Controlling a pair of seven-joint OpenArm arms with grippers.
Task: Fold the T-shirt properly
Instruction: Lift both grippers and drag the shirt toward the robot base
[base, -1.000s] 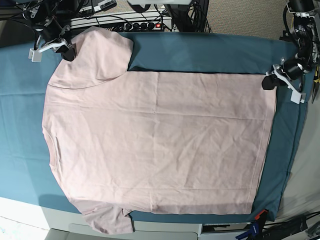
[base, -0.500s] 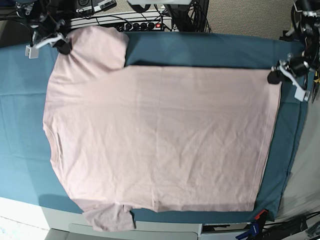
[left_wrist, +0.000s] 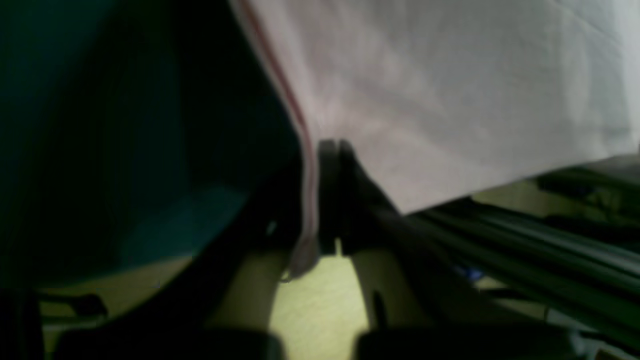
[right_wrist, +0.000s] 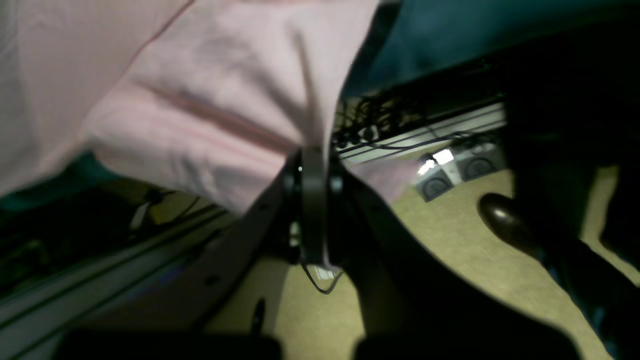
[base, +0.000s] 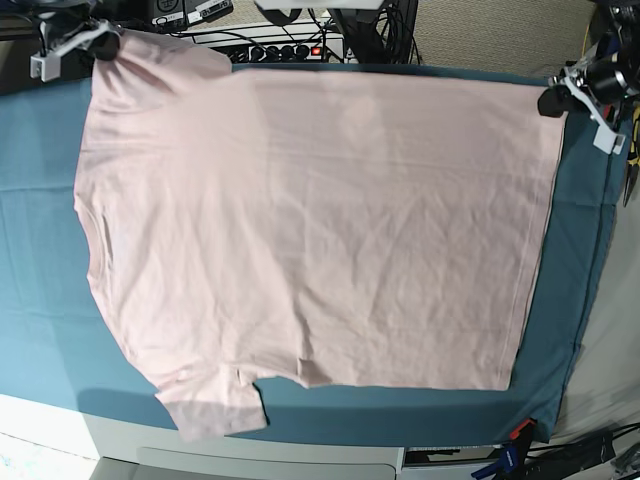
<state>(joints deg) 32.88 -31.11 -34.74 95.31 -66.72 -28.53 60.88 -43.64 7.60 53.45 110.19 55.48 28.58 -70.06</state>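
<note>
The pale pink cotton T-shirt (base: 310, 230), softly creased, spreads over the teal-clothed table (base: 30, 250). Each far corner is clamped: left pincer (base: 556, 99) on the hem, right pincer (base: 100, 44) on the sleeve.

Table cloth (base: 40, 260): teal, spread wide over the table, showing along the left, right and near edges.
Power strip (base: 275, 50): sits past the far edge, one red light glowing.
Cables (base: 340, 22): dark tangle beside the strip.
Floor (right_wrist: 450, 240): yellowish, seen below the table edge.
Speakers (right_wrist: 450, 172): two small grey boxes, down on that floor.
</note>
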